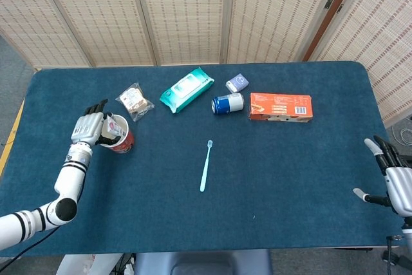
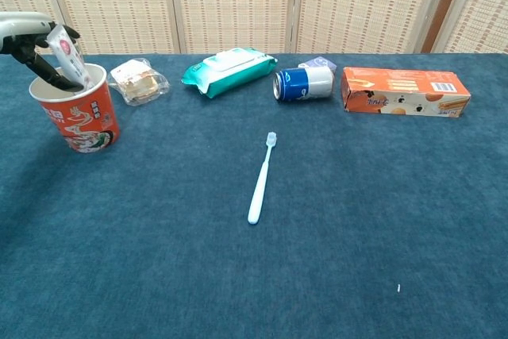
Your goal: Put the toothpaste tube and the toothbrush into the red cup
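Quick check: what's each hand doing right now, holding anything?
Left hand: at the red cup, fingers around the toothpaste tube that stands in it; whether it grips cannot be told.
Right hand: open, holding nothing, at the table's right edge.

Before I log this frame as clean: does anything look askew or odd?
Only the blue can: it lies on its side beside the orange box. The cup stands upright, the tube leans inside it, and nothing is spilled.

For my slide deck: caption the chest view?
Left hand lowers toothpaste tube into red cup; toothbrush waits.
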You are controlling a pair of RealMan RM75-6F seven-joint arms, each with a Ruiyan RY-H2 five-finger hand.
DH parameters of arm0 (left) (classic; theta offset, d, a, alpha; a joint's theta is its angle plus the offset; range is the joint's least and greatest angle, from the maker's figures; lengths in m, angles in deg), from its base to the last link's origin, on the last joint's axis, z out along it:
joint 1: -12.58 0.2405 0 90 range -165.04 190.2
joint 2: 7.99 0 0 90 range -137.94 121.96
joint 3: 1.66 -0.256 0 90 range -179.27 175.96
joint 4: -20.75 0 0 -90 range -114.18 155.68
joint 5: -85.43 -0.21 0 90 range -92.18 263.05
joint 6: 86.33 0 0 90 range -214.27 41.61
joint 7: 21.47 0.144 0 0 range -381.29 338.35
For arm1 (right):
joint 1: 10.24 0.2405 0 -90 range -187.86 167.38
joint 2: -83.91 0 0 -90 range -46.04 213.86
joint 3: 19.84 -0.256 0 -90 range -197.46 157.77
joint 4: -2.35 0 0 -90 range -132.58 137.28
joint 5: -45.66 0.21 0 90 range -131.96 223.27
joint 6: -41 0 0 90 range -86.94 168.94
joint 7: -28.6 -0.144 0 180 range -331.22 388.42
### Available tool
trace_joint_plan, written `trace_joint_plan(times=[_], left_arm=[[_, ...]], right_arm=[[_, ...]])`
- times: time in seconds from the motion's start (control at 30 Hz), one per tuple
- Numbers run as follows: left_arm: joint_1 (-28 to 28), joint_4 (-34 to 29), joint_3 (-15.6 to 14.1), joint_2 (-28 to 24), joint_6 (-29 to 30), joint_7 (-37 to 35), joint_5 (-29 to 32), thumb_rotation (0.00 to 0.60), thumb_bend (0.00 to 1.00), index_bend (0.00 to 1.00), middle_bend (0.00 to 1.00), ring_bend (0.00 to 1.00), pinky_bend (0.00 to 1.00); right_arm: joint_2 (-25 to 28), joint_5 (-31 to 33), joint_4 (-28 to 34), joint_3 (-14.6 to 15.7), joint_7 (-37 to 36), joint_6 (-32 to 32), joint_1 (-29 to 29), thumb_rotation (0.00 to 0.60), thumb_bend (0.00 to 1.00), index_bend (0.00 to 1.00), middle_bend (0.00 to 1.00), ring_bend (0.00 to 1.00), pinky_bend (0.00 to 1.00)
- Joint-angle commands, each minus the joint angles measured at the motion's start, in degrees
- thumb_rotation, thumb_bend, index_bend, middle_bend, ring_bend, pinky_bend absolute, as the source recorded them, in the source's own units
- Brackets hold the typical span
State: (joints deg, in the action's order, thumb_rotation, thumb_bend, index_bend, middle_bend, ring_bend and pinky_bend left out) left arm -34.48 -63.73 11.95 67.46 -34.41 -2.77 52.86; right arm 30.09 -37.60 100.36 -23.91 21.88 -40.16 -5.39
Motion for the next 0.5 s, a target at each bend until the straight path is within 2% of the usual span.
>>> trace_joint_plan(times=[0.03, 0.5], left_arm=[[-0.02, 0.07, -0.04, 0.06, -0.01, 0.1, 0.07, 0.6, 0.37, 0.43, 0.0, 0.0, 0.0], [-0.03, -0.08, -0.01, 0.06, 0.1, 0.37, 0.25, 0.6, 0.37, 0.42, 0.0, 0.0, 0.0]], right_arm=[[0.02, 0.0, 0.0, 0.0, -0.03, -0.03, -0.03, 0.6, 0.0, 0.05, 0.04, 0.0, 0.25], [0.06, -0.06, 0.0, -0.01, -0.13, -0.11, -0.08, 0.6, 0.0, 0.05, 0.04, 0.0, 0.25]])
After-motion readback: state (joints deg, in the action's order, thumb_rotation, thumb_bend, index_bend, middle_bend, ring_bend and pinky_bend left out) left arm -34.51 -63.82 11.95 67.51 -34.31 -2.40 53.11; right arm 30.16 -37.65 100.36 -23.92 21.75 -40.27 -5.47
